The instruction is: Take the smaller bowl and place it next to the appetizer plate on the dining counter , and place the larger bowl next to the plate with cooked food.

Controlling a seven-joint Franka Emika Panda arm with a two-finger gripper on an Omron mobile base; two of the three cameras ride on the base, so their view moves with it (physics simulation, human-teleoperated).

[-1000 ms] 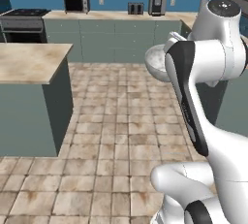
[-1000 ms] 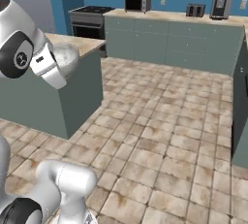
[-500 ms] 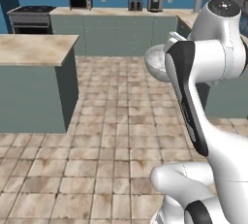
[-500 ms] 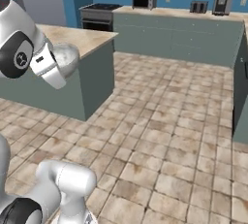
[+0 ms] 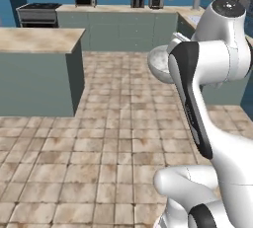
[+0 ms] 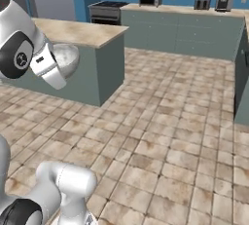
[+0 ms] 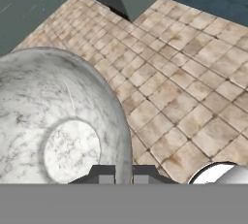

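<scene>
Now round marbled smaller bowl [image 7: 58,121], hand [image 7: 123,175] clamped on rim

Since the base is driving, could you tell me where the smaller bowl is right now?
The smaller bowl is clamped by its rim in the gripper, carried above the tiled floor; in the right base view it hangs in front of the island counter.

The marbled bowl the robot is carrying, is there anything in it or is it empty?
Empty. The hand view looks straight into the marbled bowl: bare grey-white walls and a clean round bottom, with the gripper shut on its rim.
</scene>
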